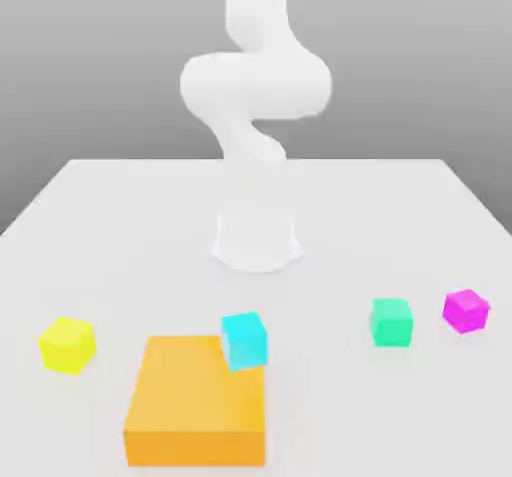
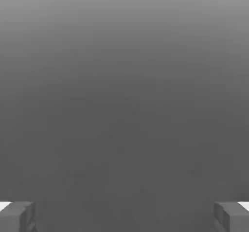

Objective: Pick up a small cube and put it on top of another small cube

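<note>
The small magenta cube [image 1: 466, 310] sits at the exterior view's far right of the surface [image 1: 120, 225], just beyond the green cube [image 1: 391, 321]; it looks rigid, light, best pinched across opposite flat faces by the wide-open fingers [image 2: 17, 217].

White table [image 1: 120, 215] bears four cubes, orange block [image 1: 196, 400]

The arm [image 1: 255, 85] is cut off by the exterior view's upper edge. The hand's fingertips [image 2: 17, 216] are cropped at the hand view's corners. The cyan cube [image 1: 244, 340] probably overlaps the orange block [image 1: 195, 405].
</note>
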Controlling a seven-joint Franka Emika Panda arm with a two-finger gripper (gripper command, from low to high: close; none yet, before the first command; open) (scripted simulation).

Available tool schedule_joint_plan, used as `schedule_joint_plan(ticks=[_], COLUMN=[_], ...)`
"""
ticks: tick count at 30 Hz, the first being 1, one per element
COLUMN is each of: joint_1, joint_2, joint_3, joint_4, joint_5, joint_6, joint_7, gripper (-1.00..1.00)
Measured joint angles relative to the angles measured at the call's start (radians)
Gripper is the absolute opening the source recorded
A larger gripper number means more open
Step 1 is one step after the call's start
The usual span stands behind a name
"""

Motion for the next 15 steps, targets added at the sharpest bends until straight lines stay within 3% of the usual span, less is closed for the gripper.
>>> schedule_joint_plan(ticks=[15], joint_1=[0.405], joint_2=[0.55], joint_3=[0.204], joint_4=[-0.256], joint_5=[-0.032], joint_6=[0.319], joint_7=[-0.529], gripper=[0.0])
